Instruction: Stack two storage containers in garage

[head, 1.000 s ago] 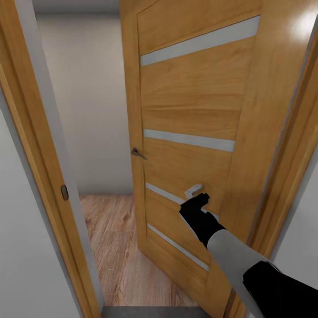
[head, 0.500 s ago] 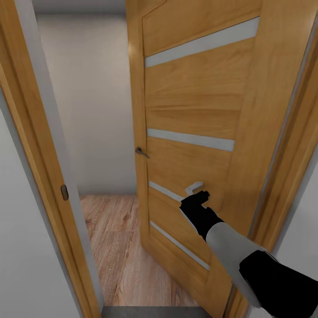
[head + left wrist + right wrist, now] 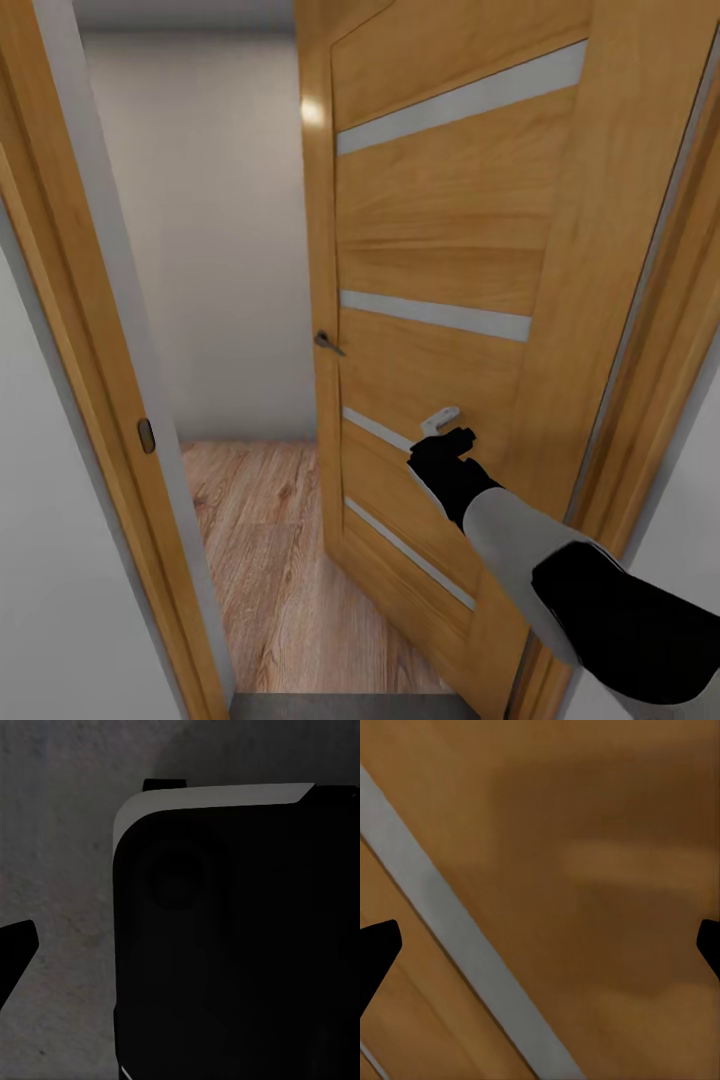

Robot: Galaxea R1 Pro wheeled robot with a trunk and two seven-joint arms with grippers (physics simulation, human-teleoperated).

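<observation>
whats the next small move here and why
Probably push a bit further with the right gripper: it sits against the door, which stands only partly open, and the gap to the frame looks narrow for the robot to pass onto the wood floor.

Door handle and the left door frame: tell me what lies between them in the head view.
In the head view, between the door handle and the door frame lies the open gap, showing a pale wall and wood-plank floor beyond.

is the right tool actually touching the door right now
Cannot tell. In the head view the right tool overlaps the door with no visible gap, but no contact line shows. The right wrist view shows the panel close ahead between spread fingers, not the contact itself.
</observation>
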